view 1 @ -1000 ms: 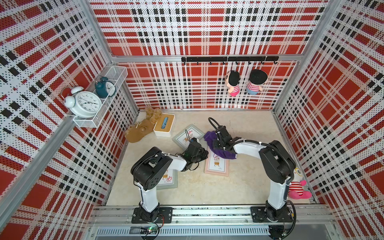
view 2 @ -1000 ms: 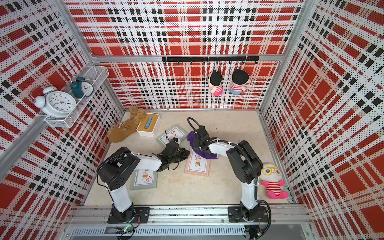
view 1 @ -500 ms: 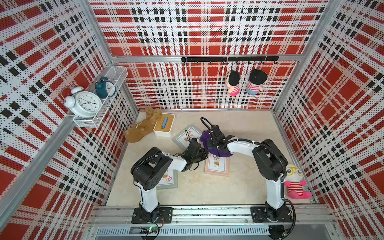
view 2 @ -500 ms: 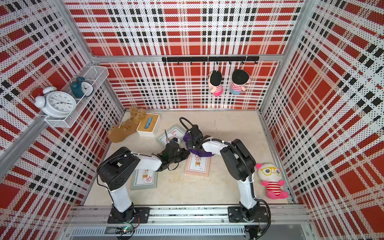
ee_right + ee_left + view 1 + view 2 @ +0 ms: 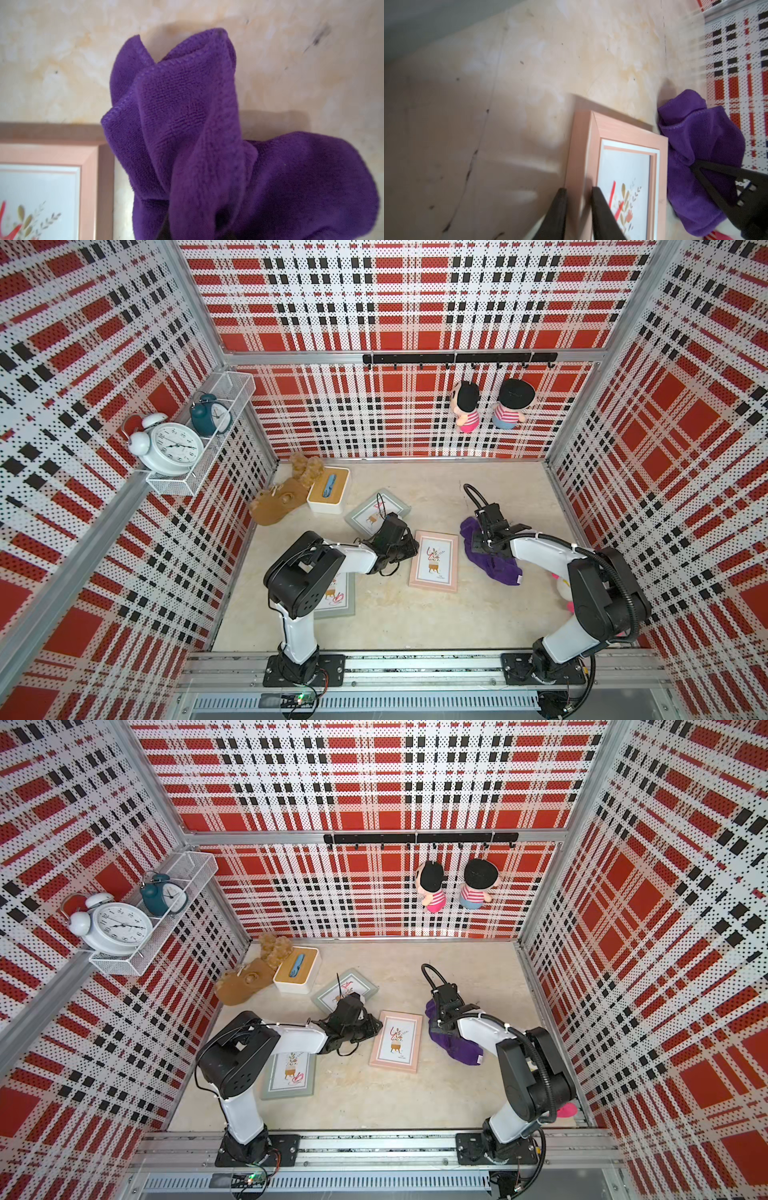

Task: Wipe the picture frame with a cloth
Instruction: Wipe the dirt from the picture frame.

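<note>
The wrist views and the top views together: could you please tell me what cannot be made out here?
The right tool: its fingertips are buried in the purple cloth in the right wrist view.
The left tool, astride the pink frame edge in the left wrist view: blur hides whether it grips, and the picture edge cuts the frame off.
The toy behind the right arm in a top view: mostly hidden.

Bright even light; blurred wrist views.

Top views look down; wrist views closely share the cloth (image 5: 187,124).
</note>
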Tool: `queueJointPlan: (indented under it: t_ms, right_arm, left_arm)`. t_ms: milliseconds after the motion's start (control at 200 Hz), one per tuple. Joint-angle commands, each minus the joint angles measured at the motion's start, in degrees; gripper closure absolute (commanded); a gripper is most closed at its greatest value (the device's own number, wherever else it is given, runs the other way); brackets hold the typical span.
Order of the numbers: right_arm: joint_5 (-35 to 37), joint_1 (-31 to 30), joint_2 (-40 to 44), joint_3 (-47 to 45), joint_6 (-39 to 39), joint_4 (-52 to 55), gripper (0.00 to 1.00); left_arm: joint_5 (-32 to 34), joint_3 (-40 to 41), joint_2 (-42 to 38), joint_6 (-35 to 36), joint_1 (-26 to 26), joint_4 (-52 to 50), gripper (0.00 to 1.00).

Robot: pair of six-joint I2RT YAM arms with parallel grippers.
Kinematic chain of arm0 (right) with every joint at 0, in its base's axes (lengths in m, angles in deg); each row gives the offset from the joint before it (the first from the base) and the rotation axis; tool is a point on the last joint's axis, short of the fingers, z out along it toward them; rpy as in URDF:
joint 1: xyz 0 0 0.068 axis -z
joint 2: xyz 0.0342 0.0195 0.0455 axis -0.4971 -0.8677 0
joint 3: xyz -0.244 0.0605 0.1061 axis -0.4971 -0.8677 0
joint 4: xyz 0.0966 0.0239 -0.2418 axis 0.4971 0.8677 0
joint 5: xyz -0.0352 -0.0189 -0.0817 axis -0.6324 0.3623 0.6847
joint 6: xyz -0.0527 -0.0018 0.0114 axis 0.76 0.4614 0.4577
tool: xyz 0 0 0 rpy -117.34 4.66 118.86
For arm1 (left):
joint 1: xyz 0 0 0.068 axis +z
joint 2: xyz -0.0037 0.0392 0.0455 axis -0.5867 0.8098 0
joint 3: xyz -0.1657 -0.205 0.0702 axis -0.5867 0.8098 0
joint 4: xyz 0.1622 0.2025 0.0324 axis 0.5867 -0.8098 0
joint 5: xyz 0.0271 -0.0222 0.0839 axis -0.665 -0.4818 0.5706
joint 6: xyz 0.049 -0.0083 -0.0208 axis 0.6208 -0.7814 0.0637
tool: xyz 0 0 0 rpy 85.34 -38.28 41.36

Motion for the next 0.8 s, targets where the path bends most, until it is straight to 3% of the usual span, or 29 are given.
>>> queueJointPlan:
  t_ms: [0,125,306,531,676,797]
  right_arm:
    - [-10.23,-0.61,0.94,-4.15,-4.49,-5.08,1.0]
    - [-13.74,-1.75,-0.08,-4.88,-5.35,-9.45,1.0]
    - [-18.0,-2.06,-3.96,-2.23,-4.96,-13.68,1.0]
    - [-19.22,-2.12,-13.46,9.41,-1.92,-15.78,1.0]
    - [-16.54,-1.88,-19.89,17.68,2.66,-13.33,1.0]
    - [-11.15,-0.72,-19.05,18.1,3.76,-10.64,1.0]
  left_arm:
    - [-2.41,-3.12,1.14,3.75,0.14,-9.12,0.69]
    - [-3.07,-3.2,0.5,3.64,0.22,-9.0,0.66]
    - [-4.29,-1.15,0.9,1.99,0.64,-5.96,0.68]
    - [-6.21,-4.22,3.13,1.49,2.64,-3.38,0.73]
    - [-5.41,-7.71,6.1,2.28,3.53,-5.11,0.74]
    - [-2.21,-8.62,6.79,2.76,3.73,-9.02,0.76]
